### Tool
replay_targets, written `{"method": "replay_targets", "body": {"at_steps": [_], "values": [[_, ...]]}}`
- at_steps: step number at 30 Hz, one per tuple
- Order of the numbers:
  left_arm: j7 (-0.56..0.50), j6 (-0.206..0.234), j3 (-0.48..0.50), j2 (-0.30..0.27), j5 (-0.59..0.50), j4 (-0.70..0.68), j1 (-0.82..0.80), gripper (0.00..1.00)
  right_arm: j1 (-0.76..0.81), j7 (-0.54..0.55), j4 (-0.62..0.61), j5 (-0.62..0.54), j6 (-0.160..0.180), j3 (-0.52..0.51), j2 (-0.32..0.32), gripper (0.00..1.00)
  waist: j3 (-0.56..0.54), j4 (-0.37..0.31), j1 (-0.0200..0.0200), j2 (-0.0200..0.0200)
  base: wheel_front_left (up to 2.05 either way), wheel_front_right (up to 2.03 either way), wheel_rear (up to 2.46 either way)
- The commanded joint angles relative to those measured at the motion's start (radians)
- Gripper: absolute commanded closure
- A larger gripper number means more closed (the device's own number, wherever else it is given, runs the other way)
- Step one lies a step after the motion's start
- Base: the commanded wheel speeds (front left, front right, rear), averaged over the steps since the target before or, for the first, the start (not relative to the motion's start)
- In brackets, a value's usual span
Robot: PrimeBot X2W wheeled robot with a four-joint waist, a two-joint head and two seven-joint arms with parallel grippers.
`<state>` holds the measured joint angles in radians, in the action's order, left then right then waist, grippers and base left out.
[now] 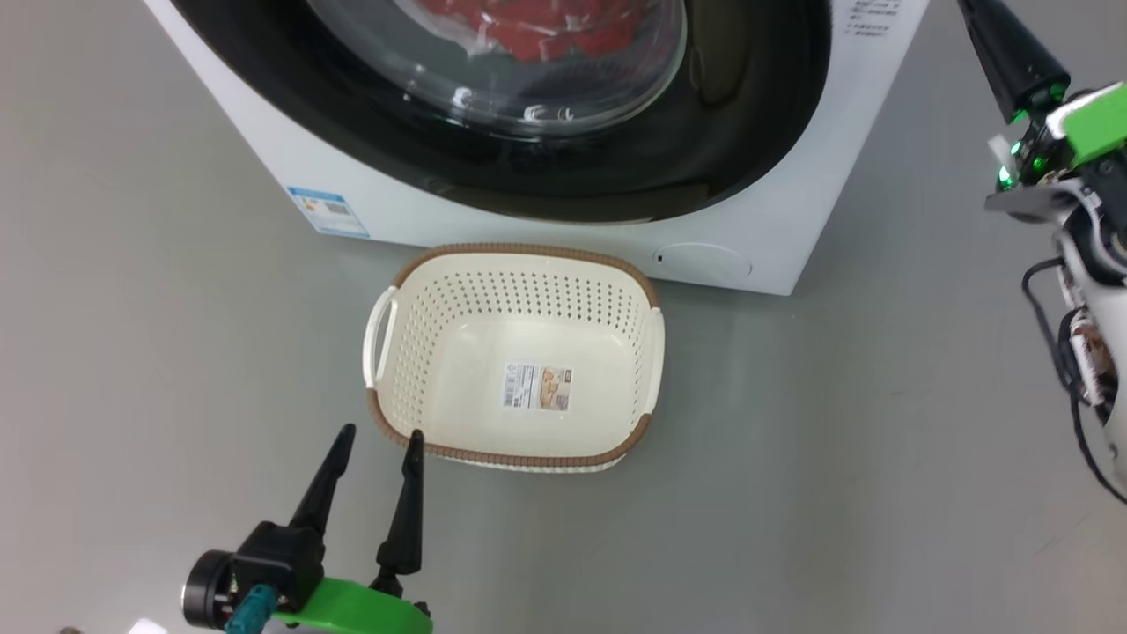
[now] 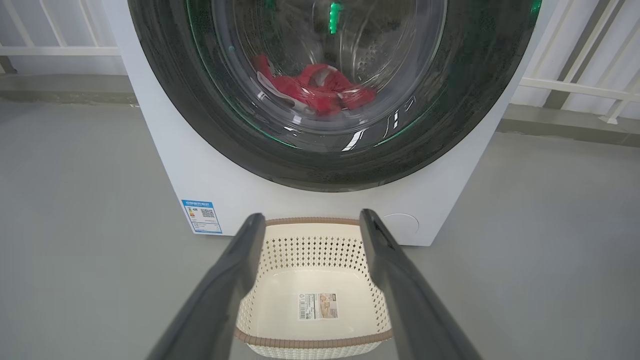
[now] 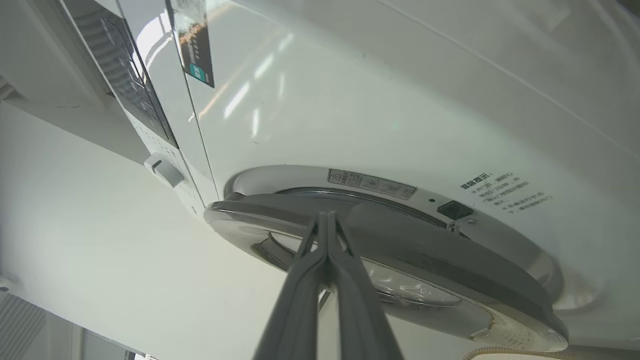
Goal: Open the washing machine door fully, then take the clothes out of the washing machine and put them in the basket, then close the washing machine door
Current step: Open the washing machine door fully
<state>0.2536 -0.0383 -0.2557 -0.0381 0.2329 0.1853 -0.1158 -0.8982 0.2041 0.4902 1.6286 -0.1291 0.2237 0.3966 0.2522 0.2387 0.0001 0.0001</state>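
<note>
Head view. Large white boxy front-loading washing machine [image 1: 563,224] on grey floor [image 1: 836,440]. Round door [image 1: 748,114], glossy black rim and bulging clear glass, not swung wide: shut or barely ajar, cannot tell. Bright red, white-striped clothes [image 1: 537,31], all inside the steel drum [image 2: 370,55] behind the glass. Cream perforated plastic basket [image 1: 519,254], brown woven-look rim, just before the machine; contents: one paper label [image 1: 537,387], no garment. At lower left, left gripper [image 1: 380,433], spread wide, holding nothing. Off to the machine's right, right gripper [image 3: 326,215], fingers pressed together, contact with the door uncertain. Outstanding, by judgement: every step.
</note>
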Motion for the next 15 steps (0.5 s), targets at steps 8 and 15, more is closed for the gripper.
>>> {"method": "replay_targets", "body": {"at_steps": [8, 15], "values": [[0.008, -0.009, -0.004, -0.012, 0.015, -0.027, -0.059, 0.00, -0.133, 0.158, 0.100, 0.047, -0.002, -0.033, 0.010, 1.00, 0.060, 0.042, 0.0000, -0.0001, 0.00, 0.00, 0.00], [0.008, -0.014, -0.037, -0.012, 0.026, -0.032, -0.076, 0.00, -0.243, 0.311, 0.268, 0.085, -0.002, -0.034, 0.000, 1.00, 0.085, 0.068, -0.0001, -0.0001, 0.00, 0.00, 0.00]]}}
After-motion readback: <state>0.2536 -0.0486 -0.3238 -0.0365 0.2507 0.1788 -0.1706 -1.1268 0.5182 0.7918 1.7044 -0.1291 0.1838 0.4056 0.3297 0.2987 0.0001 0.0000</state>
